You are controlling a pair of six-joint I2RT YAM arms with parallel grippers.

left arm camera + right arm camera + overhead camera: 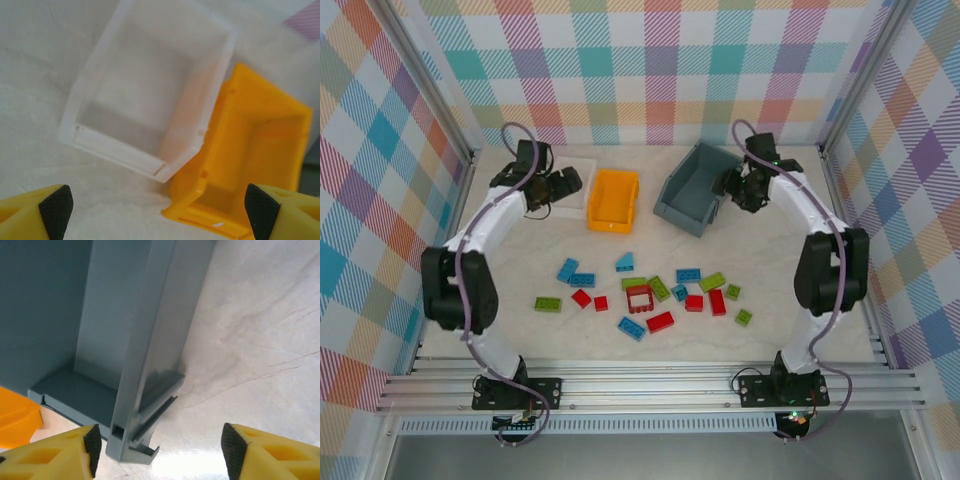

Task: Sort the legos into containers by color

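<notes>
The legos lie loose on the table's near middle: blue ones [582, 280], red ones [660, 321] including a square frame [639, 296], and lime green ones [547, 303]. At the back stand the white bin [588, 172], the orange bin [613, 199] and the slate-grey bin [692, 188]. My left gripper [556, 188] hangs open over the white bin's near corner [150, 90], beside the orange bin [250, 150], with nothing between its fingers. My right gripper [738, 185] is open at the grey bin's right wall [145, 340], which stands between the fingers, untouched.
Checked walls close the table at the back and on both sides. A metal rail runs along the front edge [640, 385]. The white and orange bins stand side by side. Bare marble-look tabletop [260, 340] lies to the right of the grey bin.
</notes>
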